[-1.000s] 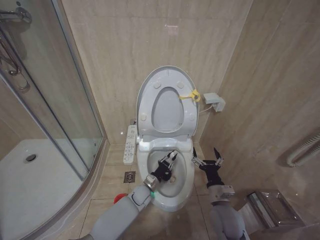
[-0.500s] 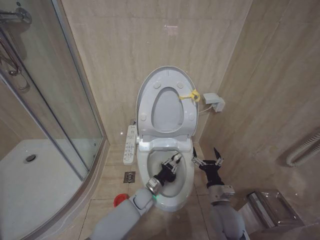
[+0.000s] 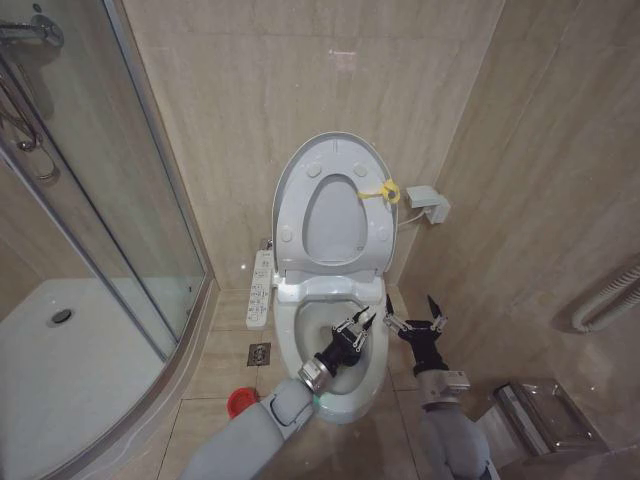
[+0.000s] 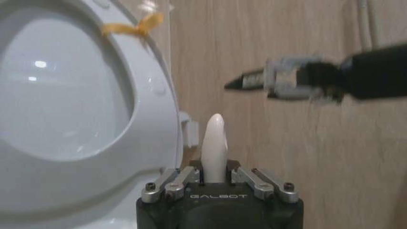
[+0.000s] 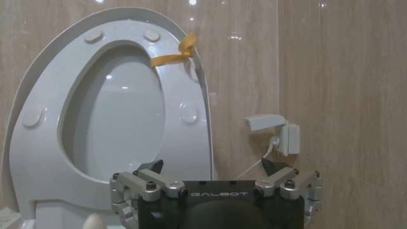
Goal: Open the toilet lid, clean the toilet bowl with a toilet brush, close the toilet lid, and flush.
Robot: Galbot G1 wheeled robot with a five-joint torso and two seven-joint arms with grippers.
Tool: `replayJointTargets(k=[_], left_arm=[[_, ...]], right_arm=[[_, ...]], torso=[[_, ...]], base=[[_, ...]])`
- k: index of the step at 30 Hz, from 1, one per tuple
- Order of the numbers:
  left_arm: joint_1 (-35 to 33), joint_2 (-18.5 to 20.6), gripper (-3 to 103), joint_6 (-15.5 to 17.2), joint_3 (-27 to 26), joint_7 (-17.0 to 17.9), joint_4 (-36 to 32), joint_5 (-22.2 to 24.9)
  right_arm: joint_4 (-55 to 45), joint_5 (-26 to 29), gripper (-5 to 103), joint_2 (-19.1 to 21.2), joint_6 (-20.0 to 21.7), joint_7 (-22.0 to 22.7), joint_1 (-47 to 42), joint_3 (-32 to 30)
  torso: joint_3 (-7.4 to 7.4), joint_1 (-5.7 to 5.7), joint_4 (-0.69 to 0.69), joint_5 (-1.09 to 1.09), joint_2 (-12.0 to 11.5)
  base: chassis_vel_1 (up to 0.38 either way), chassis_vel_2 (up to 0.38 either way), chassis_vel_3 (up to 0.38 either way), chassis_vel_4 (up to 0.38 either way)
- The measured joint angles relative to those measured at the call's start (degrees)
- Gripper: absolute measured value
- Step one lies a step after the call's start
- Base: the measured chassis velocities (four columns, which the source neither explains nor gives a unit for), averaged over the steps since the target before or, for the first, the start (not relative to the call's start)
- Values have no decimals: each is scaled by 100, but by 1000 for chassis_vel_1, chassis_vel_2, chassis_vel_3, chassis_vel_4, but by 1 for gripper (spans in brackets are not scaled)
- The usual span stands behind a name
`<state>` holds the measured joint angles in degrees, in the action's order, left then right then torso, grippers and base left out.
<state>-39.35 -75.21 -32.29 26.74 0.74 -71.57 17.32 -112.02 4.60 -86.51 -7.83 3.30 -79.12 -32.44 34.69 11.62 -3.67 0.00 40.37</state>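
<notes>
The toilet lid (image 3: 287,180) stands raised against the wall with the ring seat (image 3: 372,225) folded up in front of it and a yellow tag (image 3: 384,189) at the rim. Below, the toilet bowl (image 3: 291,325) is uncovered. My left gripper (image 3: 357,327) reaches over the bowl's right side, shut on the white handle of the toilet brush (image 4: 214,141); the brush's lower end is hidden by the gripper. The raised lid (image 4: 64,105) also appears in the left wrist view. My right gripper (image 3: 412,322) hangs open just right of the bowl, holding nothing, facing the raised seat (image 5: 190,109).
A white button panel (image 3: 260,288) lies along the bowl's left side. A small red holder (image 3: 238,402) stands on the floor at the front left, near a floor drain (image 3: 259,352). A glass shower enclosure (image 3: 90,230) fills the left; a wall box (image 3: 428,203) hangs at the right.
My left gripper has swept with the brush from the bowl's middle toward its right side, closer to the right gripper. The right arm has stayed put.
</notes>
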Motion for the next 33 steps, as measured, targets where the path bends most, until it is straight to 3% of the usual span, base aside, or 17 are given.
replayJointTargets(k=[9, 12, 19, 28, 33], left_arm=[[173, -31, 22, -194, -227, -98, 778, -78], [155, -18, 22, -186, -243, -83, 642, -74], [-151, 137, 22, -30, -85, -7, -398, -47], [-51, 69, 22, -227, -286, -84, 465, -149], [39, 80, 22, -218, -368, -52, 418, -139]], right_arm=[[0, 0, 100, 0, 0, 0, 0, 0], [0, 0, 100, 0, 0, 0, 1, 1], [0, 0, 100, 0, 0, 0, 0, 0], [0, 0, 100, 0, 0, 0, 0, 0], [0, 0, 100, 0, 0, 0, 0, 0]], torso=[[0, 0, 0, 1, 0], [1, 2, 1, 0, -1], [0, 0, -1, 0, 0], [0, 0, -1, -1, 0], [1, 1, 0, 1, -1]], base=[[0, 0, 0, 0], [0, 0, 0, 0], [0, 0, 0, 0], [0, 0, 0, 0], [0, 0, 0, 0]])
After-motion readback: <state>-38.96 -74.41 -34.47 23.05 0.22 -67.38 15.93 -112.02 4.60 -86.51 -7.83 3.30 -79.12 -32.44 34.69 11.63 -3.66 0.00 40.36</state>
